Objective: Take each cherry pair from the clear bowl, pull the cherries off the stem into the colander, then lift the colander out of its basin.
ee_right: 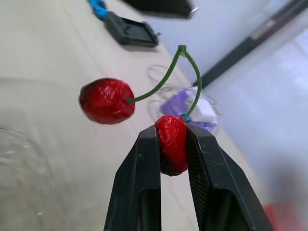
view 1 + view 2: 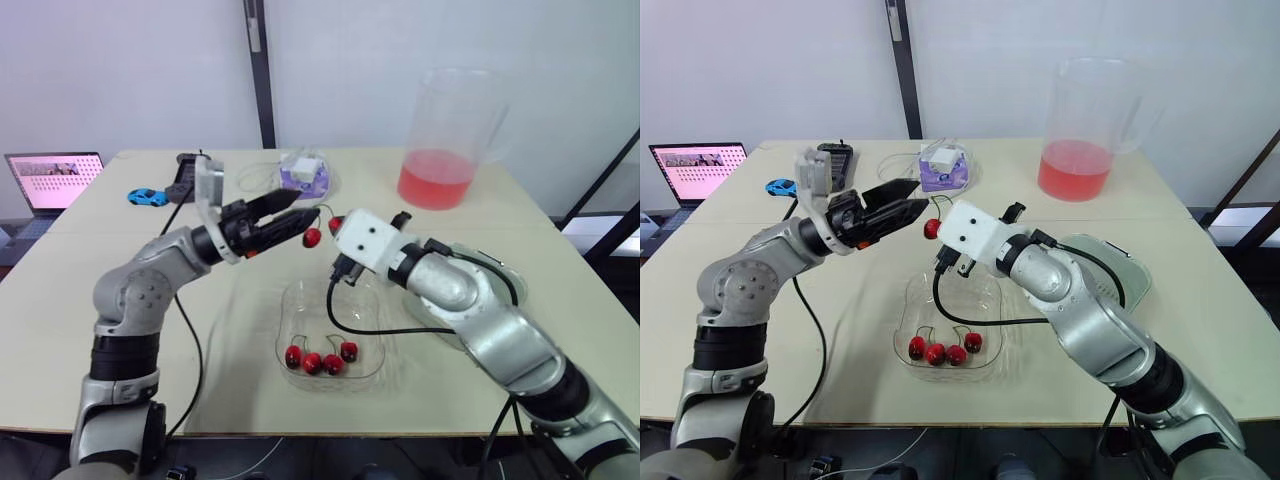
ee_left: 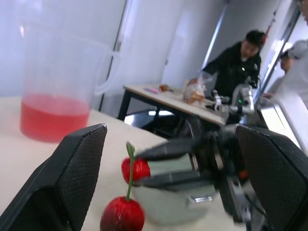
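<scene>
A cherry pair on a green stem hangs above the table. My right gripper (image 1: pixel 172 130) is shut on one cherry (image 1: pixel 172 144); the other cherry (image 1: pixel 106 101) dangles free beside it. In the left eye view the held cherry (image 2: pixel 336 224) and the free cherry (image 2: pixel 313 237) sit just in front of my left gripper (image 2: pixel 302 212). That gripper is open, with a finger (image 3: pixel 72 178) on either side of the free cherry (image 3: pixel 122 214), not touching it. Below, the clear bowl (image 2: pixel 300 300) holds several red cherries (image 2: pixel 320 360). A pale colander in its basin (image 2: pixel 1127 268) lies partly hidden behind my right arm.
A big clear pitcher of red liquid (image 2: pixel 445 140) stands at the back right. A purple-and-white box (image 2: pixel 303 170), a black device (image 2: pixel 185 185), a blue toy car (image 2: pixel 147 197) and a laptop (image 2: pixel 55 180) are at the back left. People (image 3: pixel 238 62) stand at a far table.
</scene>
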`<action>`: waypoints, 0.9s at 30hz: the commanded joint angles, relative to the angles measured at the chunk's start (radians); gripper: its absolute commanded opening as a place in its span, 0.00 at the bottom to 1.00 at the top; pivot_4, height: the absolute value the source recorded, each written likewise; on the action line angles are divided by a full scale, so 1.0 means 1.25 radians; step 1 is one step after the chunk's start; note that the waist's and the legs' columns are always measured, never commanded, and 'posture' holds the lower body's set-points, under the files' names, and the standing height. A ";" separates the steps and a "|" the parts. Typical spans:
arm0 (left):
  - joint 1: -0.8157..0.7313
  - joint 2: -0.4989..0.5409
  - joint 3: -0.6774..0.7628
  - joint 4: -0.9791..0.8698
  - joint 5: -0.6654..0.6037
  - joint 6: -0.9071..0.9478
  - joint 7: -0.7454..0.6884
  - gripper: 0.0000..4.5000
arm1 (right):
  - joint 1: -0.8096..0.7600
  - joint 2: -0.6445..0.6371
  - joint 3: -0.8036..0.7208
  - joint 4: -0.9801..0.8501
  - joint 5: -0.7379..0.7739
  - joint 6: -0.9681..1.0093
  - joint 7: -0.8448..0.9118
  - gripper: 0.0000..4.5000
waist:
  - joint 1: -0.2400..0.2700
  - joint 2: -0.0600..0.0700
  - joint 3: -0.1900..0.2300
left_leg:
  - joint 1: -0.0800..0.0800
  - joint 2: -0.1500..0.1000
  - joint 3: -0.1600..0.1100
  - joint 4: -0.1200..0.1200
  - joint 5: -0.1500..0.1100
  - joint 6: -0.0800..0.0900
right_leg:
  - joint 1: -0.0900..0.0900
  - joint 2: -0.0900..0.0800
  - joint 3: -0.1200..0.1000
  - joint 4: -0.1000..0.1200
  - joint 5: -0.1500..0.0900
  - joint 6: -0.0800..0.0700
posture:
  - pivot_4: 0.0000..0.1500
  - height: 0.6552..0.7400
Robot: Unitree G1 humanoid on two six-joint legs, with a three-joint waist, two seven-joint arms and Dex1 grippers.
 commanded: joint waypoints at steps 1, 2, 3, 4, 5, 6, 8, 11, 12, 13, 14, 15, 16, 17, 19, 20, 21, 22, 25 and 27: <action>-0.022 -0.022 0.007 -0.006 0.007 -0.020 0.040 1.00 | 0.004 0.035 -0.016 -0.035 -0.062 -0.016 -0.032 0.11 | 0.000 0.000 0.000 | 0.000 0.000 0.000 0.000 0.000 0.000 | 0.000 0.000 0.000 0.000 0.000 0.000 | 1.00 0.92; -0.022 -0.032 0.004 -0.007 0.011 -0.025 0.051 1.00 | 0.009 0.047 -0.021 -0.038 -0.069 -0.015 -0.034 0.11 | 0.000 0.000 0.000 | 0.000 0.000 0.000 0.000 0.000 0.000 | 0.000 0.000 0.000 0.000 0.000 0.000 | 1.00 0.92; -0.022 -0.039 0.001 -0.007 0.017 -0.030 0.059 1.00 | 0.013 0.057 -0.024 -0.040 -0.076 -0.014 -0.035 0.11 | 0.000 0.000 0.000 | 0.000 0.000 0.000 0.000 0.000 0.000 | 0.000 0.000 0.000 0.000 0.000 0.000 | 1.00 0.92; -0.021 -0.043 0.000 -0.006 0.021 -0.033 0.064 1.00 | 0.015 0.065 -0.026 -0.041 -0.082 -0.014 -0.034 0.11 | 0.001 0.000 0.000 | 0.000 0.000 0.000 0.000 0.000 0.000 | 0.000 0.000 0.000 0.000 0.000 0.000 | 1.00 0.92; -0.021 -0.046 -0.005 -0.003 0.033 -0.039 0.068 1.00 | 0.018 0.071 -0.027 -0.042 -0.088 -0.014 -0.031 0.11 | 0.002 0.000 0.000 | 0.000 0.000 0.000 0.000 0.000 0.000 | 0.000 0.000 0.000 0.000 0.000 0.000 | 1.00 0.92; -0.019 -0.051 -0.012 -0.002 0.044 -0.045 0.071 1.00 | 0.022 0.082 -0.031 -0.045 -0.090 -0.013 -0.030 0.11 | 0.003 0.000 0.000 | 0.000 0.000 0.000 0.000 0.000 0.000 | 0.000 0.000 0.000 0.000 0.000 0.000 | 1.00 0.92; -0.019 -0.067 -0.020 0.003 0.063 -0.058 0.086 1.00 | 0.028 0.103 -0.042 -0.050 -0.090 -0.015 -0.026 0.11 | 0.008 0.000 0.000 | 0.000 0.000 0.000 0.000 0.000 0.000 | 0.000 0.000 0.000 0.000 0.000 0.000 | 1.00 0.92; -0.023 -0.088 -0.023 0.009 0.077 -0.078 0.100 1.00 | 0.031 0.124 -0.053 -0.054 -0.094 -0.016 -0.019 0.11 | 0.012 0.000 0.000 | 0.000 0.000 0.000 0.000 0.000 0.000 | 0.000 0.000 0.000 0.000 0.000 0.000 | 1.00 0.92; -0.024 -0.092 -0.023 0.010 0.080 -0.082 0.103 1.00 | 0.031 0.128 -0.054 -0.055 -0.096 -0.015 -0.016 0.11 | 0.012 0.000 0.000 | 0.000 0.000 0.000 0.000 0.000 0.000 | 0.000 0.000 0.000 0.000 0.000 0.000 | 1.00 0.92; -0.026 -0.094 -0.026 0.017 0.087 -0.087 0.100 0.94 | 0.030 0.136 -0.055 -0.057 -0.098 -0.012 -0.015 0.10 | 0.012 0.000 0.000 | 0.000 0.000 0.000 0.000 0.000 0.000 | 0.000 0.000 0.000 0.000 0.000 0.000 | 1.00 0.92; -0.028 -0.095 -0.029 0.022 0.092 -0.091 0.097 0.89 | 0.029 0.141 -0.056 -0.058 -0.100 -0.009 -0.014 0.10 | 0.012 0.000 0.000 | 0.000 0.000 0.000 0.000 0.000 0.000 | 0.000 0.000 0.000 0.000 0.000 0.000 | 1.00 0.92; -0.030 -0.096 -0.029 0.028 0.096 -0.096 0.093 0.81 | 0.028 0.147 -0.057 -0.058 -0.102 -0.008 -0.012 0.10 | 0.011 0.000 0.000 | 0.000 0.000 0.000 0.000 0.000 0.000 | 0.000 0.000 0.000 0.000 0.000 0.000 | 1.00 0.92; -0.032 -0.098 -0.028 0.033 0.095 -0.100 0.091 0.71 | 0.028 0.151 -0.057 -0.057 -0.103 -0.007 -0.010 0.10 | 0.011 0.000 0.000 | 0.000 0.000 0.000 0.000 0.000 0.000 | 0.000 0.000 0.000 0.000 0.000 0.000 | 1.00 0.92; -0.035 -0.099 -0.027 0.035 0.094 -0.103 0.089 0.59 | 0.028 0.153 -0.058 -0.056 -0.106 -0.007 -0.007 0.10 | 0.011 0.000 0.000 | 0.000 0.000 0.000 0.000 0.000 0.000 | 0.000 0.000 0.000 0.000 0.000 0.000 | 1.00 0.92; -0.038 -0.103 -0.025 0.037 0.090 -0.106 0.087 0.36 | 0.029 0.157 -0.061 -0.056 -0.109 -0.007 -0.002 0.10 | 0.011 0.000 0.000 | 0.000 0.000 0.000 0.000 0.000 0.000 | 0.000 0.000 0.000 0.000 0.000 0.000 | 1.00 0.92; -0.038 -0.104 -0.025 0.037 0.089 -0.107 0.084 0.24 | 0.029 0.158 -0.063 -0.056 -0.111 -0.006 0.000 0.10 | 0.011 0.000 0.000 | 0.000 0.000 0.000 0.000 0.000 0.000 | 0.000 0.000 0.000 0.000 0.000 0.000 | 1.00 0.92; -0.039 -0.105 -0.024 0.038 0.089 -0.110 0.084 0.12 | 0.030 0.159 -0.064 -0.056 -0.112 -0.005 0.002 0.10 | 0.011 0.000 0.000 | 0.000 0.000 0.000 0.000 0.000 0.000 | 0.000 0.000 0.000 0.000 0.000 0.000 | 1.00 0.92; -0.039 -0.107 -0.023 0.039 0.089 -0.113 0.085 0.00 | 0.031 0.160 -0.066 -0.057 -0.113 -0.005 0.004 0.10 | 0.012 0.000 0.000 | 0.000 0.000 0.000 0.000 0.000 0.000 | 0.000 0.000 0.000 0.000 0.000 0.000 | 1.00 0.92; -0.042 -0.112 -0.021 0.043 0.085 -0.118 0.082 0.00 | 0.034 0.163 -0.070 -0.058 -0.118 -0.003 0.011 0.10 | 0.012 0.000 0.000 | 0.000 0.000 0.000 0.000 0.000 0.000 | 0.000 0.000 0.000 0.000 0.000 0.000 | 1.00 0.92; -0.043 -0.115 -0.020 0.043 0.085 -0.118 0.082 0.00 | 0.035 0.166 -0.072 -0.058 -0.122 -0.003 0.015 0.10 | 0.011 0.000 0.000 | 0.000 0.000 0.000 0.000 0.000 0.000 | 0.000 0.000 0.000 0.000 0.000 0.000 | 1.00 0.92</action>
